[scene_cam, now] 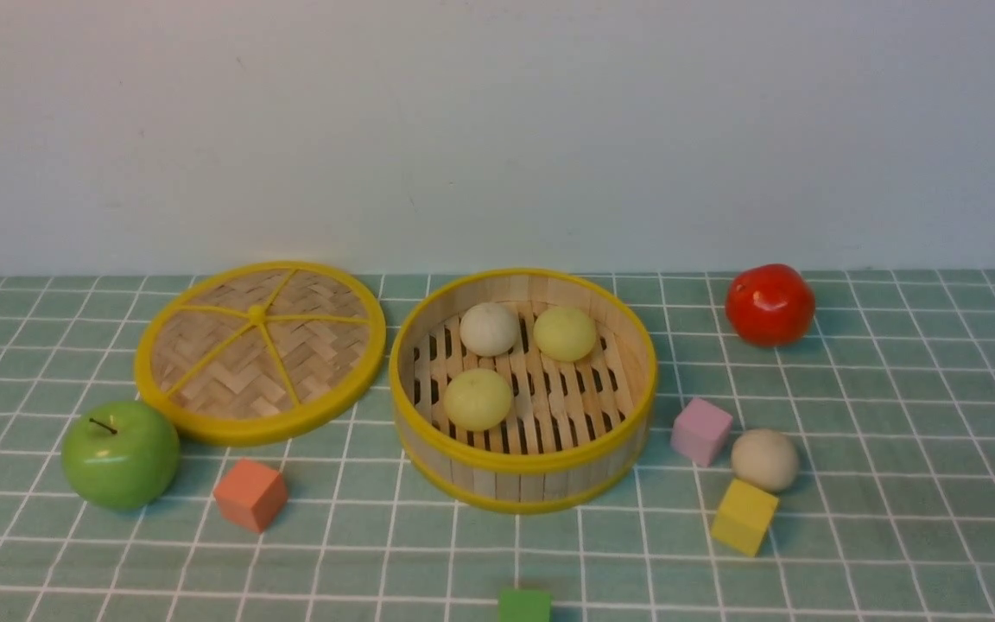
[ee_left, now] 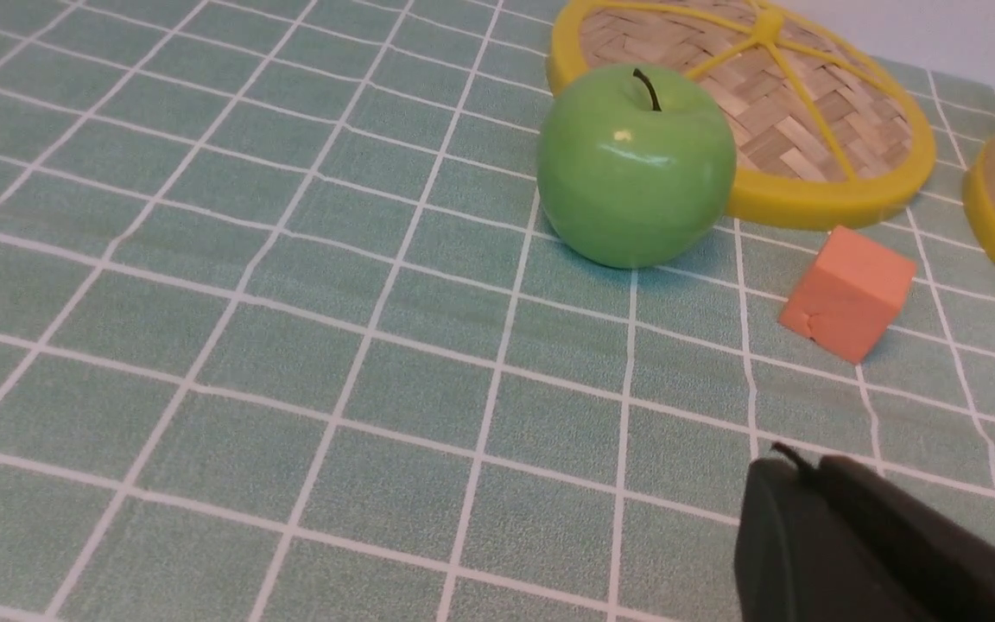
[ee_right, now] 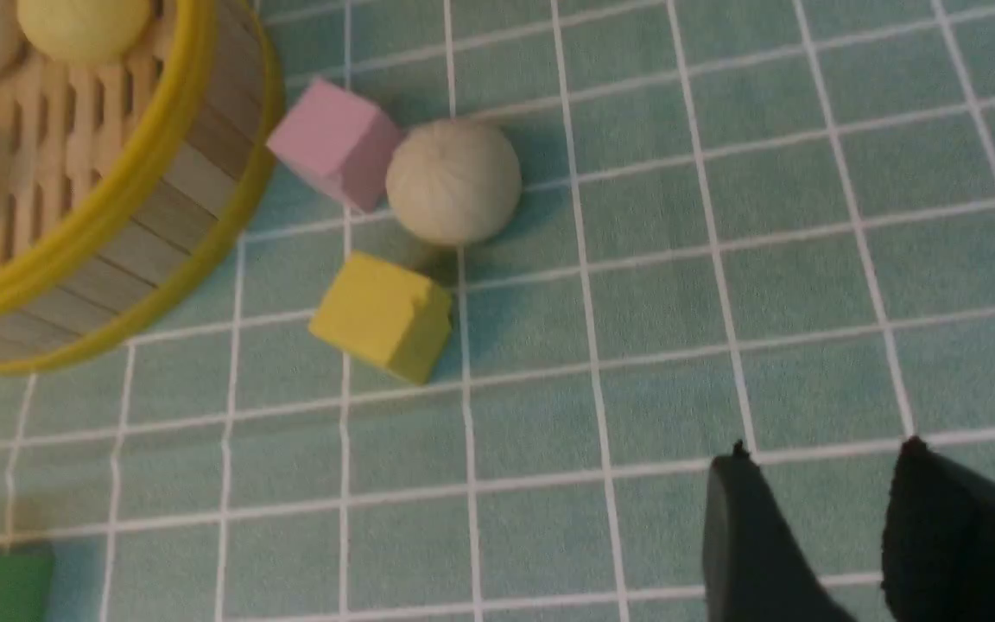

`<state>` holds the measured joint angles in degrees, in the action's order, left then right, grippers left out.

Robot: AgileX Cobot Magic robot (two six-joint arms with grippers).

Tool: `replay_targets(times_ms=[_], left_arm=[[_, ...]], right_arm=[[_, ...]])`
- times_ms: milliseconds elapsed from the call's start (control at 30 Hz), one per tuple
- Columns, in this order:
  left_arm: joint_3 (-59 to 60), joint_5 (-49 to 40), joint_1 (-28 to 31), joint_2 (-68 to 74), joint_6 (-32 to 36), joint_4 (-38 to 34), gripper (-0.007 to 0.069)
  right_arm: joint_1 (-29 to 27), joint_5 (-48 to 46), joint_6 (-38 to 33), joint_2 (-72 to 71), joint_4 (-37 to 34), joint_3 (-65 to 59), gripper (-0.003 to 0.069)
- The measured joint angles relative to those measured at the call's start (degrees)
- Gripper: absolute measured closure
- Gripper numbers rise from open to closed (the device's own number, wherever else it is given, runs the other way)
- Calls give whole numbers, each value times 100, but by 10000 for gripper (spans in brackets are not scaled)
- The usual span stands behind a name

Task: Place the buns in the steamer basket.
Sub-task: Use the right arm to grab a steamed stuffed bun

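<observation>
We see the right gripper (ee_right: pixel 824 451) low over the checked cloth (ee_right: pixel 808 259), its jaws parted by a clear gap with nothing between them. The loose beige bun (ee_right: pixel 454 181) lies on the cloth ahead of those jaws and off to their left, well apart from them. It sits just beside a pink cube (ee_right: pixel 333 142) and a yellow cube (ee_right: pixel 383 315); whether it touches the pink one we cannot tell. Farther left of the jaws stands the steamer basket (scene_cam: pixel 522 479), with three buns on its slatted floor. An off-white bun (scene_cam: pixel 489 328) and a yellow-green bun (scene_cam: pixel 564 333) sit side by side toward the far wall, and a second yellow-green bun (scene_cam: pixel 478 399) lies apart from both, on the jaws' side. The left gripper (ee_left: pixel 808 471) holds nothing, and its dark fingers look pressed together, no cloth showing between them. Ahead of its jaws sit a green apple (ee_left: pixel 636 168) and an orange cube (ee_left: pixel 847 294), with the woven lid (ee_left: pixel 808 112) lying flat behind the apple. A red tomato (scene_cam: pixel 770 304) sits far ahead of the right jaws, and a green cube (scene_cam: pixel 524 606) lies to their left.
</observation>
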<state>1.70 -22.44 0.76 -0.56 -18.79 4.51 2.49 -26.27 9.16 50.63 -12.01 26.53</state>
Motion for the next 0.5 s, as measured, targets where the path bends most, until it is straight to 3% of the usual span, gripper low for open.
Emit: replay_targets(times_ms=[500], left_arm=[[0,5,0,0,0,0,588]], right_arm=[[0,-313,-657,957,-146,6,419]])
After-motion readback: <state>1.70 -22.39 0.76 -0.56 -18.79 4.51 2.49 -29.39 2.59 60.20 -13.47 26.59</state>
